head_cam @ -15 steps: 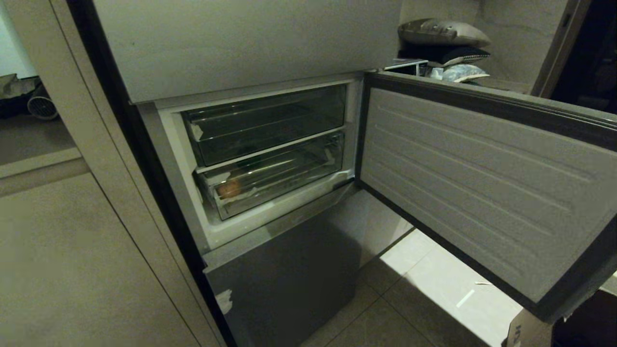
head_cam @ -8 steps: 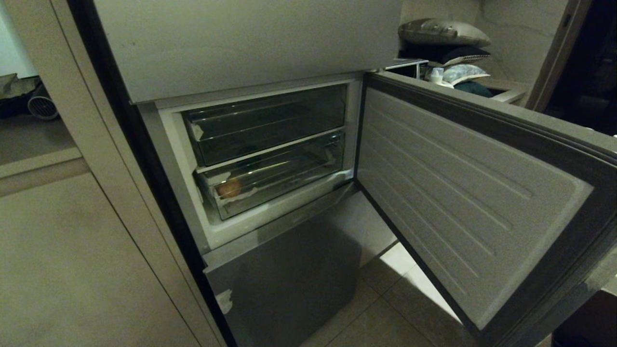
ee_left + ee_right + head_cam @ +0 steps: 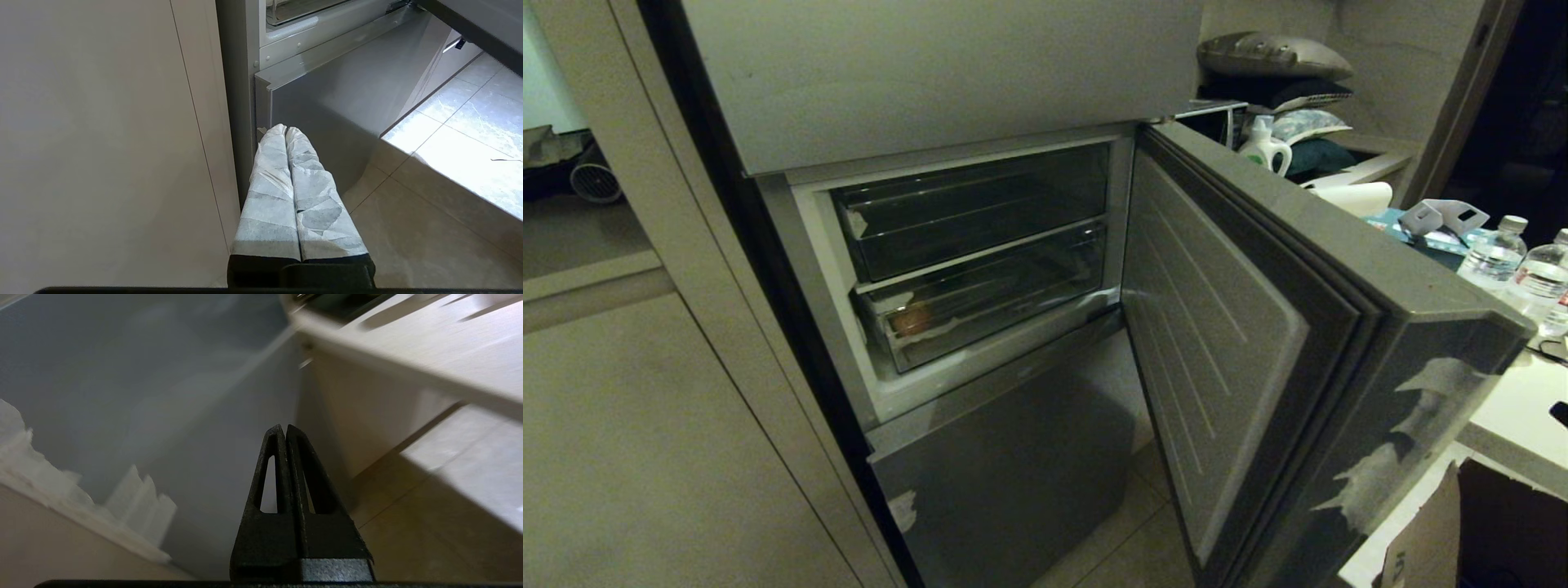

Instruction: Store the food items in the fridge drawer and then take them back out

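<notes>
The fridge drawer (image 3: 1013, 298), clear with a ribbed floor, sits pushed in as the lower of two bins in the open compartment. One round orange-tan food item (image 3: 912, 319) lies inside at its left end. Neither gripper shows in the head view. My right gripper (image 3: 284, 428) is shut and empty, close beside the grey outer face of the compartment door (image 3: 163, 396); I cannot tell whether it touches it. My left gripper (image 3: 284, 130), fingers wrapped in white tape, is shut and empty, low by the fridge's bottom door panel (image 3: 339, 102).
The compartment door (image 3: 1225, 343) stands half swung, hinged at the right, blocking room in front. A darker clear bin (image 3: 972, 208) sits above the drawer. A counter at right holds water bottles (image 3: 1494, 255) and a detergent bottle (image 3: 1264, 147). A cardboard box (image 3: 1470, 531) stands below.
The compartment door has swung from wide open to about half shut, uncovering the counter behind it. Drawer, food item and left arm have not moved.
</notes>
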Motion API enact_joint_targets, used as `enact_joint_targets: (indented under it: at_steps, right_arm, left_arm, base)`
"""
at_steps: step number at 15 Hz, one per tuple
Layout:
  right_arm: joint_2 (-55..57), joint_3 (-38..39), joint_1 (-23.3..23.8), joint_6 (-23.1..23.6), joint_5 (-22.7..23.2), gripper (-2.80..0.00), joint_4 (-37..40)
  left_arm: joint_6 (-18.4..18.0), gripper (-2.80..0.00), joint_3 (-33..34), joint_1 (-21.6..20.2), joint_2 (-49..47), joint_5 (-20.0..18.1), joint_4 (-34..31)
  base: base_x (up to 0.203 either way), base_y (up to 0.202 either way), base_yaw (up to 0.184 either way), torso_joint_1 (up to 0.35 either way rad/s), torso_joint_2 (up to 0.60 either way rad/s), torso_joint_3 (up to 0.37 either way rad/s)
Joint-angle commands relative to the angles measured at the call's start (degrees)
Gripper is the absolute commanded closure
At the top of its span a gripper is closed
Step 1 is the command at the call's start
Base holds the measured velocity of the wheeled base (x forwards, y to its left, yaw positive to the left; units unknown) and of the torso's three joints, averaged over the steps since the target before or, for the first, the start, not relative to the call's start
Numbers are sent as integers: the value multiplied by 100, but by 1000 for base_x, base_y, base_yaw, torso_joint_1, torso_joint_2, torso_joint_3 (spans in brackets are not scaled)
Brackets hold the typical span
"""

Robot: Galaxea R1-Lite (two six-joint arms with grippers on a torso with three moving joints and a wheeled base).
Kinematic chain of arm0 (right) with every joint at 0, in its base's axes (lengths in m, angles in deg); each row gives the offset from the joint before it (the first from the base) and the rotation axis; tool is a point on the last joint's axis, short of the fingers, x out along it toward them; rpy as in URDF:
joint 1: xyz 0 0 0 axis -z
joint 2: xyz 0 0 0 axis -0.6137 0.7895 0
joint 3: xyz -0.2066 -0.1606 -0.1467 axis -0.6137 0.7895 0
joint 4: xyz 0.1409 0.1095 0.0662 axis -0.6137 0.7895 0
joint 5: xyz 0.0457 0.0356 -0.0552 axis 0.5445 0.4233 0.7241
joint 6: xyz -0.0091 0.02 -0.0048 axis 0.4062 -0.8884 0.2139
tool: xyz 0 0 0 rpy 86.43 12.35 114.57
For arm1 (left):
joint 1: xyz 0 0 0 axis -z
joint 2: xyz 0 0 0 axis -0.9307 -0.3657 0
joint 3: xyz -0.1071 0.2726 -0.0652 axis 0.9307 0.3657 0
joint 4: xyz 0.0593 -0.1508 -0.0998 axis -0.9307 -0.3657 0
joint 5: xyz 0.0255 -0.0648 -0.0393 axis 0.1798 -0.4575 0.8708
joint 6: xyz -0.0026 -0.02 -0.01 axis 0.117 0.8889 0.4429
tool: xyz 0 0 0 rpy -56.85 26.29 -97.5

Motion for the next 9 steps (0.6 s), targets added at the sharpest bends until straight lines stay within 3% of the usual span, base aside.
enact_joint_targets:
  at_steps: [1,4,9]
  right_arm:
    - [722,-247,-887,-30,-507,0,24]
    - [1910,-1005,-1203,-20,-713,0,-2]
    - [3619,-2370,-1694,170,-435,0,-23]
  left_arm:
    - [2,0,-1,0,-7,2,-1]
    - [2,0,-1,-4,-7,2,-1]
    - [2,0,-1,-4,-7,2,-1]
  base:
    - [0,0,0,0,0,0]
    - [0,0,0,0,0,0]
    - [0,0,0,0,0,0]
